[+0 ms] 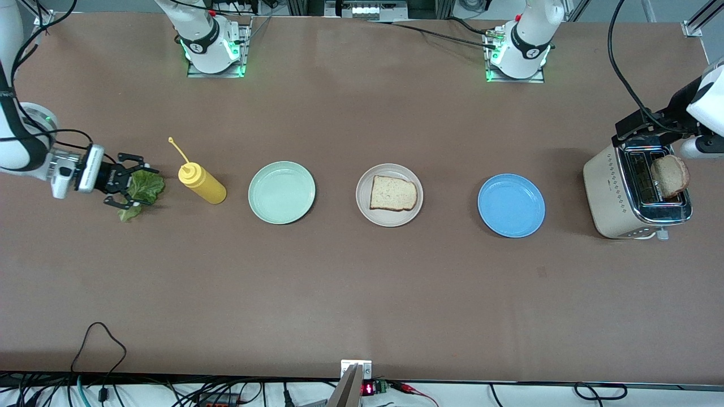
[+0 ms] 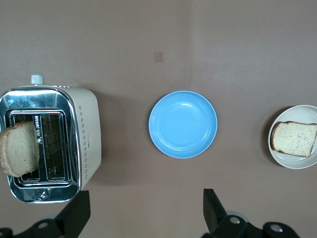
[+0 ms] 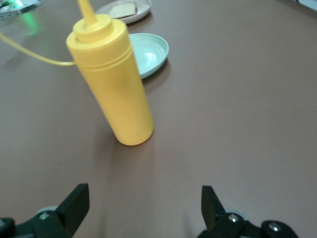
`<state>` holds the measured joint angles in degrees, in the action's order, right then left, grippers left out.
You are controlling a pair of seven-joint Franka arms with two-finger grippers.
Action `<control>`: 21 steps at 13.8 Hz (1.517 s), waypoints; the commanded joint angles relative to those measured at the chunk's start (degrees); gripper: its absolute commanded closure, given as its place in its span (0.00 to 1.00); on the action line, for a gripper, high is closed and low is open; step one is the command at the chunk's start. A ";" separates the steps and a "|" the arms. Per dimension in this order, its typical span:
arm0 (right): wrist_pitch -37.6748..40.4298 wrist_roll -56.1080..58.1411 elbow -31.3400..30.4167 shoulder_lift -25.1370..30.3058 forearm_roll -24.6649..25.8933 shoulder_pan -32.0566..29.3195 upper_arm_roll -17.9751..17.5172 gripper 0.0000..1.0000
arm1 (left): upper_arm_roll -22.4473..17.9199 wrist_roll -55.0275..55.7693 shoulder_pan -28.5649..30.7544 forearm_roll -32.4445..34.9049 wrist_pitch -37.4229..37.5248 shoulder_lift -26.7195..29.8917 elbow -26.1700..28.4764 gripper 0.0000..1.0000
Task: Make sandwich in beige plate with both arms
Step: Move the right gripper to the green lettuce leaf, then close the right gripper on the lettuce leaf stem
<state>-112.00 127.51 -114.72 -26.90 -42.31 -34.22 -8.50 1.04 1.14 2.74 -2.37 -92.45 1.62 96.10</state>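
While spanning the brown table (image 1: 362, 294): toaster (image 1: 613, 195) holding bread slice (image 1: 670, 176) upright, no legible writing; beige plate (image 1: 389, 195) between mint plate (image 1: 281, 192) and blue plate (image 1: 511, 205), carrying flat bread slice (image 1: 393, 193). Left gripper (image 2: 143, 210) hovering open above toaster, empty. Right gripper (image 1: 125, 183) spread wide above lettuce leaf (image 1: 142, 189), beside yellow bottle (image 1: 202, 183).

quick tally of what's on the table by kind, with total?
Plates: 3 – mint-green plate, beige plate, blue plate
Bread slices: 2 – one on the beige plate, one in the toaster
Lettuce leaf: 1
Yellow squeeze bottle: 1
Toaster: 1
Total: 8
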 commanded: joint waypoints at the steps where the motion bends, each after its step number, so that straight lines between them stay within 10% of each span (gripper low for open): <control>1: -0.75 -14.77 2.21 2.90 5.81 0.64 -0.20 0.00 | -0.07 0.44 0.16 0.61 -0.19 -0.22 -0.91 0.00; 8: -16.93 -55.44 3.27 3.70 20.83 4.42 -0.37 0.00 | 0.46 0.53 -0.36 1.22 0.34 -1.01 -0.74 0.00; 15: -21.25 -110.47 3.10 1.24 49.21 6.36 -1.69 0.00 | 0.46 0.70 -0.45 1.22 0.34 -1.27 -0.91 0.00; 21: -21.51 -122.92 2.92 -0.52 52.24 6.53 -2.40 0.00 | 0.46 0.70 -0.19 1.22 0.34 -1.45 -0.91 0.00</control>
<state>-133.03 8.22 -111.51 -27.74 8.74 -27.61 -10.43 1.25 1.19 2.61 -2.37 -92.61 0.53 96.03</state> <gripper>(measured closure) 0.000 0.000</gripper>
